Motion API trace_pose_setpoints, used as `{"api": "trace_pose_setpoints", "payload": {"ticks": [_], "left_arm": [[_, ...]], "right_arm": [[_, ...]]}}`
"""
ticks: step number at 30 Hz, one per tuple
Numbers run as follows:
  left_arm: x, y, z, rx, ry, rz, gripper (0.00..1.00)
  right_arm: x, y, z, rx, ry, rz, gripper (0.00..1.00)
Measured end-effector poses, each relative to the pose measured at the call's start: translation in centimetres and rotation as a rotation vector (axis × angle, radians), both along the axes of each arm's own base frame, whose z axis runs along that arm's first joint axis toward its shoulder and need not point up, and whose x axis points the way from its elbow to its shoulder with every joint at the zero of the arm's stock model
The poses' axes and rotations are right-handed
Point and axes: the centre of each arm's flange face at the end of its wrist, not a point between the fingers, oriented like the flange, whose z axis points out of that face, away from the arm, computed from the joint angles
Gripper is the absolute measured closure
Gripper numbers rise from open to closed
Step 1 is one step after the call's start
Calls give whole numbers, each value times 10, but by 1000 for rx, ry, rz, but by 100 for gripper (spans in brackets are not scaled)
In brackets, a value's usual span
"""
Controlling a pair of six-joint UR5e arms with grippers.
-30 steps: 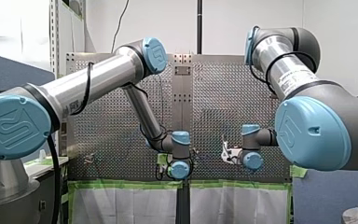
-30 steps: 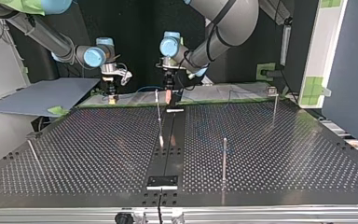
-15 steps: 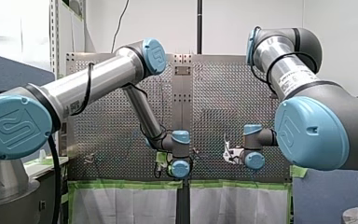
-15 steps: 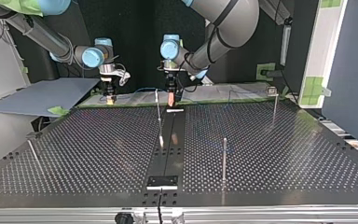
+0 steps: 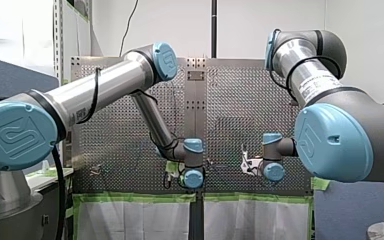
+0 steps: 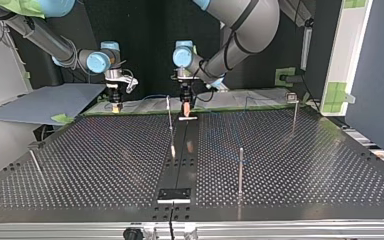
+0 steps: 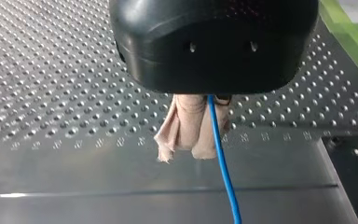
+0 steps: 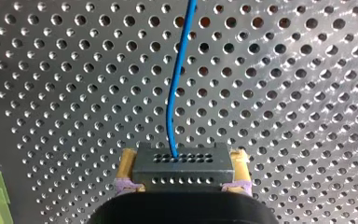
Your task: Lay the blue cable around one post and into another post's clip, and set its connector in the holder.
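The blue cable [image 7: 221, 158] is seen pinched between the closed, beige-padded fingers of the left gripper [image 7: 186, 151], while its black connector [image 8: 168, 172] is clamped between the yellow pads of the right gripper [image 8: 182, 161]. Both are held over the far edge of the perforated table [image 6: 290, 165]. Routing is judged barely begun. Next, the cable would need to be carried around a post [image 6: 240, 167], with tension kept.

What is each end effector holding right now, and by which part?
My right end effector grips the black connector by its two sides, between yellow pads. My left end effector pinches the blue cable partway along, between beige pads.
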Motion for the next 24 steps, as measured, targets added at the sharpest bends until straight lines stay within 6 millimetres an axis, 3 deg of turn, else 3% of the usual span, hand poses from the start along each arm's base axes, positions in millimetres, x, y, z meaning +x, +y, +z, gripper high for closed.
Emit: {"api": "trace_pose_setpoints", "payload": {"ticks": [9,24], "left_arm": [[13,1,-14,46,40,17,100],[33,5,-7,-10,44,17,100]], "right_arm": [[-12,-5,-2,3,18,-39,100],[-31,-28,7,-3,15,-105,100]]}}
